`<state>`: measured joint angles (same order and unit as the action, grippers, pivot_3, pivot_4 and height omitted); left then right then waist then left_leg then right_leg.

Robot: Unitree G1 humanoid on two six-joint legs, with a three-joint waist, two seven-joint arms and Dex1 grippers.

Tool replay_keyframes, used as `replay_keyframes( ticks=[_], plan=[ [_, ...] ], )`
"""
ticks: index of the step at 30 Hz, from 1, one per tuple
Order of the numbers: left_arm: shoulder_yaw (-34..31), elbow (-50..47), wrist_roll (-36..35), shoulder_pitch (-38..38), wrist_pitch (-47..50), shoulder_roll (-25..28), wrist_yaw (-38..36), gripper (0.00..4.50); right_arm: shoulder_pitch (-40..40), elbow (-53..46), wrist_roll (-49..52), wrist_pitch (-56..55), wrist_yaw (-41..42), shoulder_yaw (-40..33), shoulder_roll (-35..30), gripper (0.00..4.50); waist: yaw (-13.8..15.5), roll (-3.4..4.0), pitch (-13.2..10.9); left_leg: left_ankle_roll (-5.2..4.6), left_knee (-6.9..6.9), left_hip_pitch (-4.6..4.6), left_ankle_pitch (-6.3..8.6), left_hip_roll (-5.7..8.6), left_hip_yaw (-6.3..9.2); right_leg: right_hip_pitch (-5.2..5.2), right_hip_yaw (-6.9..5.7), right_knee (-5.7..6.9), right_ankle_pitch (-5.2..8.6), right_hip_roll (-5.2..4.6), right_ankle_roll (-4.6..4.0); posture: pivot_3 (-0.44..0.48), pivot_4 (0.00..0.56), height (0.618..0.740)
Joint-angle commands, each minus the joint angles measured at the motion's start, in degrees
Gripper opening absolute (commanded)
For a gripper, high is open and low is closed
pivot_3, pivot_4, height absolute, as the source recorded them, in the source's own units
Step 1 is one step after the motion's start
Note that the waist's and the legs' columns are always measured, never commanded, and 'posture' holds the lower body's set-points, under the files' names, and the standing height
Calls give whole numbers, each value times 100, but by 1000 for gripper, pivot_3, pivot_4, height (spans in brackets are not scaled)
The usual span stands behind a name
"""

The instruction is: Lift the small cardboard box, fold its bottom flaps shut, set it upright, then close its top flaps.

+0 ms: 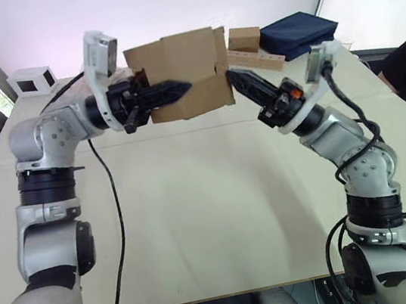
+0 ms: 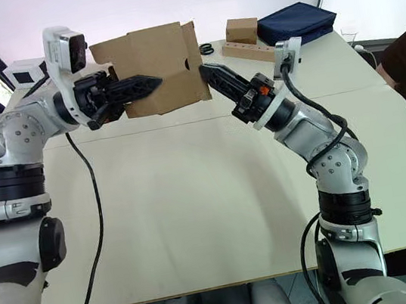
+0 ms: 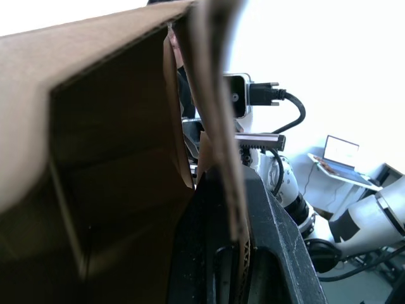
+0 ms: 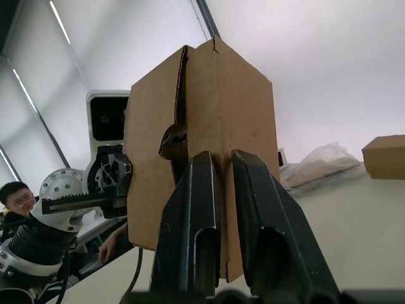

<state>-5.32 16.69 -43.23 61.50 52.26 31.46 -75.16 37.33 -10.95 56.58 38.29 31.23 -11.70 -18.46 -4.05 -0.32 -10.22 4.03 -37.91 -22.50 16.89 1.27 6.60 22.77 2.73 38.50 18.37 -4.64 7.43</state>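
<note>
you have the small cardboard box (image 1: 185, 74) lifted clear above the desk (image 1: 217, 196), left gripper (image 1: 171, 92) clamped on its 9 o'clock wall, right gripper (image 2: 210, 73) pinching its 3 o'clock flap; next, likely, press the bottom flaps shut.

The small cardboard box (image 1: 184, 74) is showing plain brown, unprinted. Black fingers (image 1: 167, 91) are contrasting with it, while a navy bag (image 1: 298, 33) is lying on the cream table (image 1: 218, 203).

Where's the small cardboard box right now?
The small cardboard box is held above the table's far middle, between the left gripper and the right gripper.
</note>
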Motion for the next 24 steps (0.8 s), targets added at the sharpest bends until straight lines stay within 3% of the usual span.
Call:
replay_keyframes(
  ticks=[1,8,24],
  plan=[
    [7,-628,-256,65,14,66,-249,0,338,157,-54,-149,217,-83,-115,430,-1,0,0,0,0,0,0,0,0,0,0,0,0,0,0,0,150,740],
    [-30,-621,-223,56,2,98,-195,0,493,277,166,-4,536,-211,-330,430,4,0,0,0,-1,0,0,0,0,-2,0,-1,0,-1,0,0,150,740],
    [-13,-455,-151,116,-94,1,-85,0,333,-169,673,331,436,-134,-48,430,5,0,0,0,-1,0,0,0,1,-1,0,-1,0,-1,0,0,150,740]
  ],
)
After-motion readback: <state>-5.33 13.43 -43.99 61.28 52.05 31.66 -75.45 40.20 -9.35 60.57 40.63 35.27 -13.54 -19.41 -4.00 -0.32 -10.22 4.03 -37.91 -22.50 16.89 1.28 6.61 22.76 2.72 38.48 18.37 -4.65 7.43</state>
